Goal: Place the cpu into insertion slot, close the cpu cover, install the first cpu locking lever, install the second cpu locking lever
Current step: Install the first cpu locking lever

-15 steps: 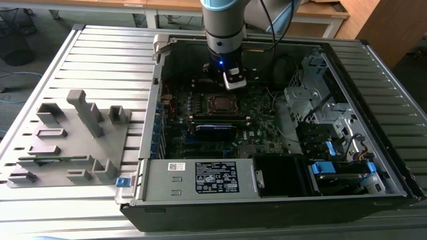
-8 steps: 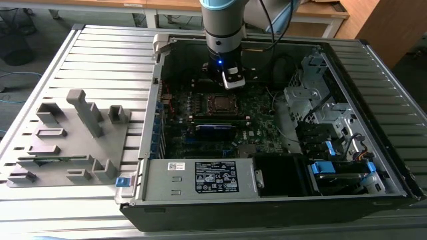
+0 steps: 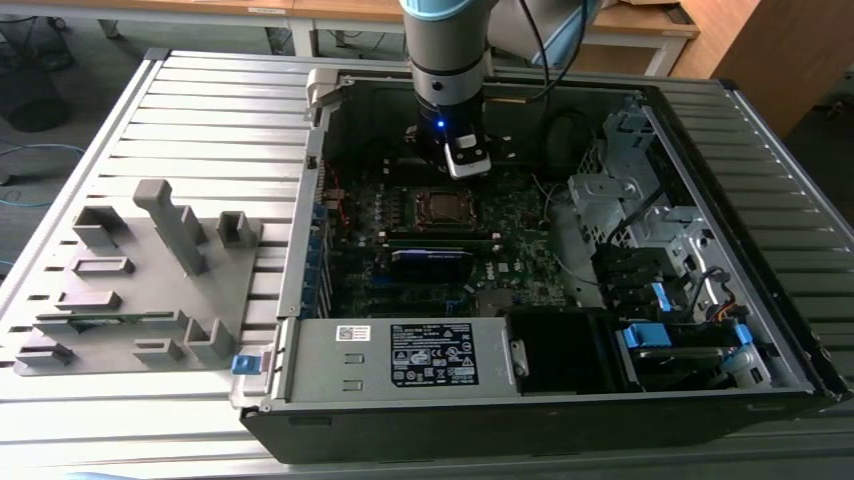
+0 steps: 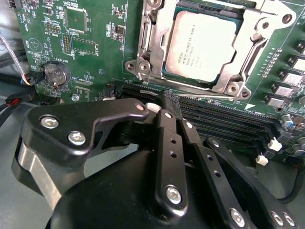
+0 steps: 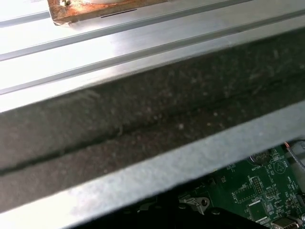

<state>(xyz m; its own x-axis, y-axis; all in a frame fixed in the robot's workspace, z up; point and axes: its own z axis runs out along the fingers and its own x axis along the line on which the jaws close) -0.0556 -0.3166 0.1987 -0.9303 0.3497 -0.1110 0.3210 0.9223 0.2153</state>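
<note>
The cpu (image 4: 202, 45), a flat square with a matt silvery-grey metal face, lies seated in the insertion slot (image 3: 422, 206). The cpu cover (image 4: 251, 50), a thin frame of bright stamped steel with a large square window, lies flat around it. In the second wrist view the gripper (image 4: 167, 101) hovers near the socket, above the long black memory slots (image 4: 228, 121). Its black fingers, jointed links with bright screw heads, are pressed together with nothing between them. Around the socket lies the dark green circuit board (image 4: 95, 47), dense with fine print and small parts, and a round coin cell (image 4: 56, 74) sits well apart from the cpu.

In the exterior view the gripper (image 3: 461, 168) hangs at about one o'clock of the slot, on the grey and pale blue arm (image 3: 447, 50). The open computer case (image 3: 667, 130) of grey sheet metal lies on a ribbed aluminium table (image 3: 200, 120). A boxy power supply (image 3: 334, 360) sits at six o'clock of the slot, and a grey fixture block (image 3: 134, 280) with upright pegs lies at nine o'clock, outside the case. Light wooden furniture (image 3: 747, 40) stands at one o'clock beyond the table.
</note>
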